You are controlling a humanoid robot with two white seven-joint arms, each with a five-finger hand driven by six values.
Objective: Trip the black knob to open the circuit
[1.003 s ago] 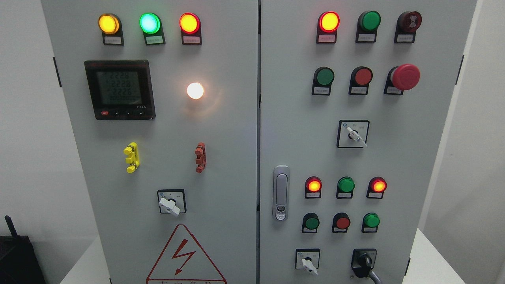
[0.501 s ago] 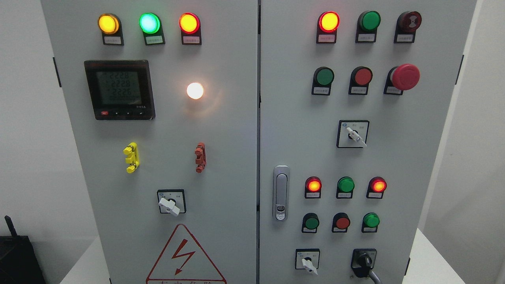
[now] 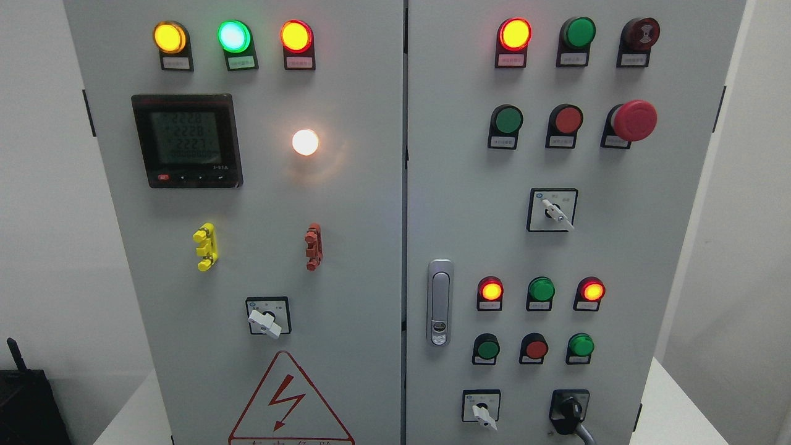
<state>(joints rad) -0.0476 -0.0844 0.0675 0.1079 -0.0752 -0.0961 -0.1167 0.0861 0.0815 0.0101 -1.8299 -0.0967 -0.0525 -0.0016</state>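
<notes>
head view: black knob [image 3: 572,413] low on cabinet [image 3: 618,247].

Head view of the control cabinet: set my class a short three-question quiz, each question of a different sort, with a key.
1. True or false: a robot hand is touching the black knob at the right door's lower right corner.
2. Which colour is the mushroom button? A green, B red, C yellow.
3. Fill in: the meter display sits on the ____ door.

Key: 1 false, no robot hand is in view; 2 B; 3 left.
</notes>
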